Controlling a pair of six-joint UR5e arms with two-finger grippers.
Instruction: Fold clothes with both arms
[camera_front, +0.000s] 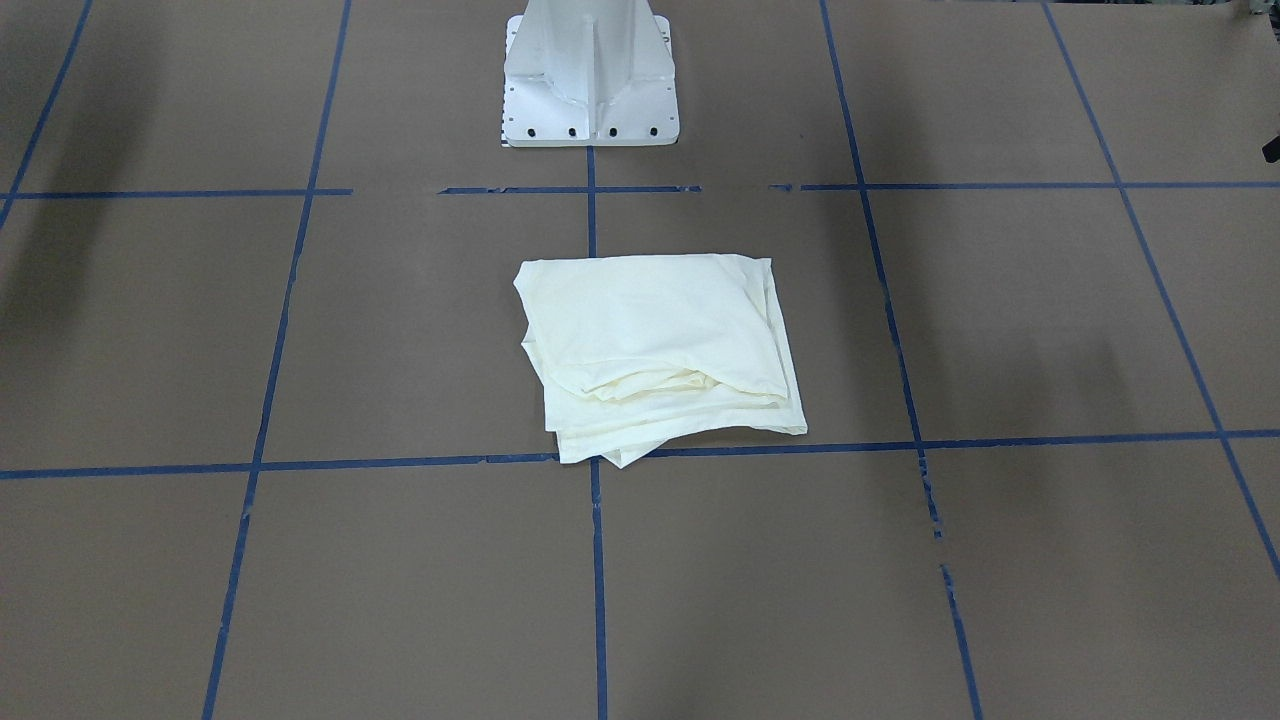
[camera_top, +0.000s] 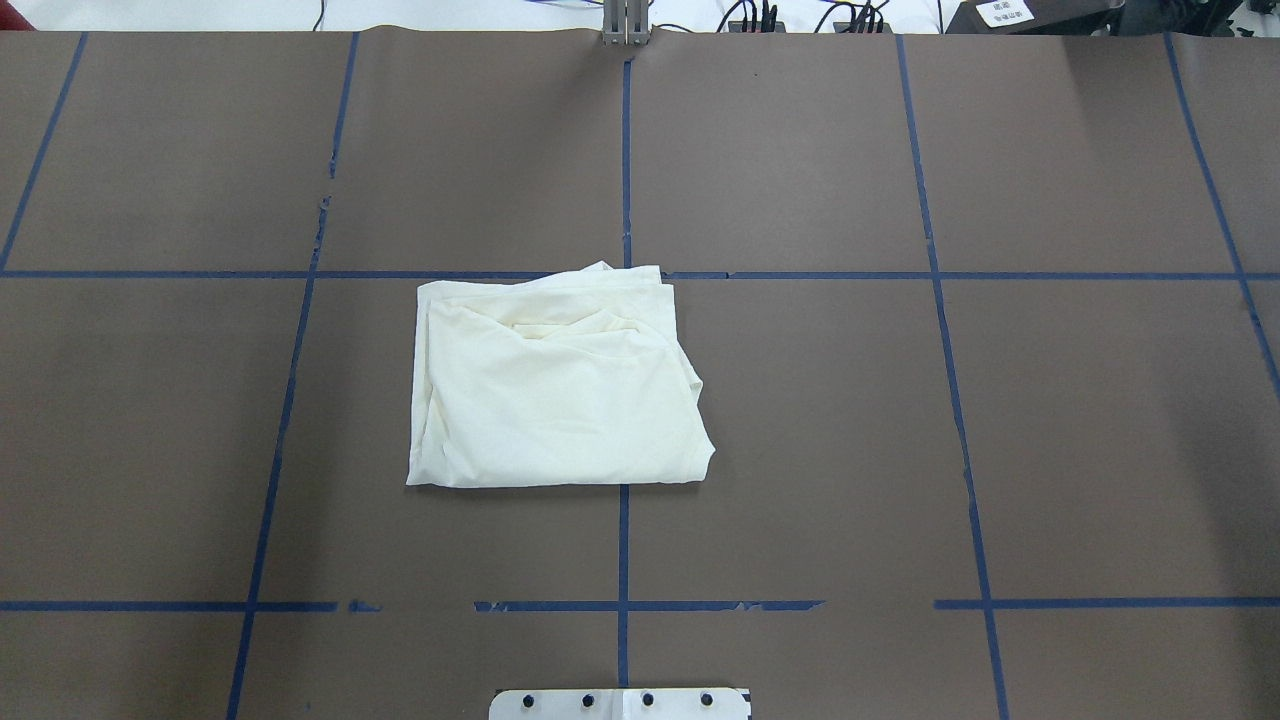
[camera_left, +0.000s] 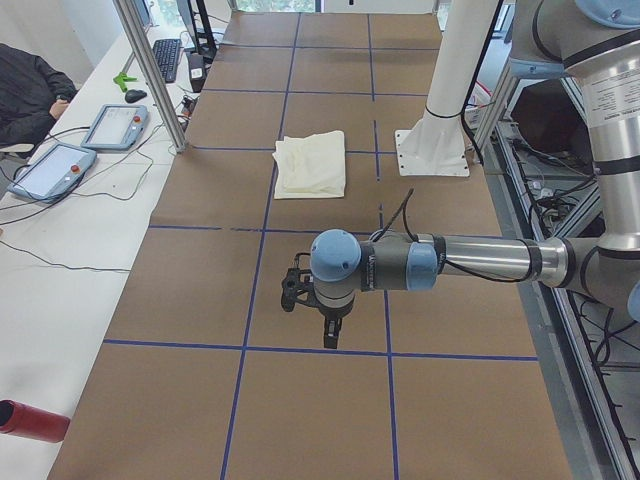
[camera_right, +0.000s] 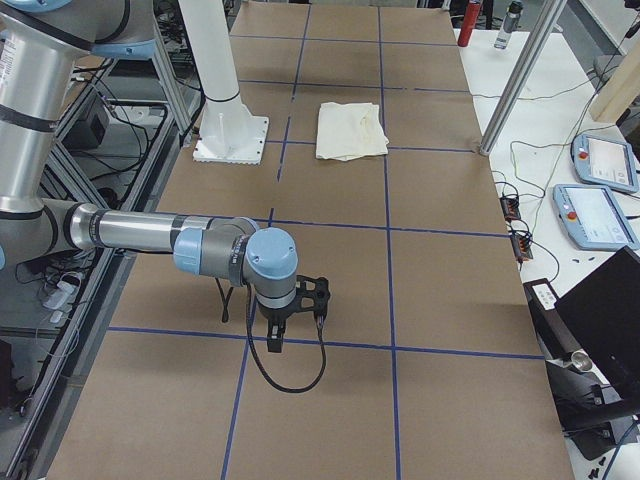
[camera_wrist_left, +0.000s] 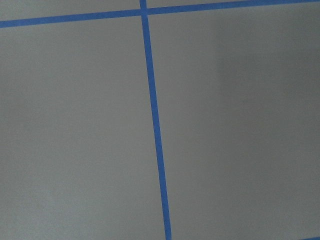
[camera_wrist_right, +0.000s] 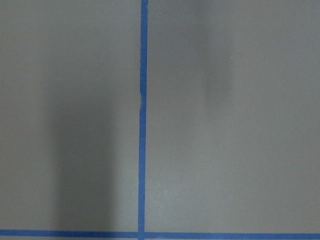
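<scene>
Folded shirt sits mid-desk, both arms parked well clear

The cream-white cotton T-shirt (camera_top: 555, 385), a rough square on the brown, blue-taped desk (camera_top: 800, 400), lies well apart from the black left tool (camera_left: 315, 310) and right tool (camera_right: 290, 320). Their spread cannot be told. Any tidying should probably square the ragged layered edge.

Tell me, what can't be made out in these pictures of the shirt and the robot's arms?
- Shirt: only plain cream shows; folding hides its inner faces in every view.
- Left gripper: seen only in exterior left, too small to tell open or shut.
- Right gripper: likewise, only in exterior right.
- Both wrist views show just table.
</scene>
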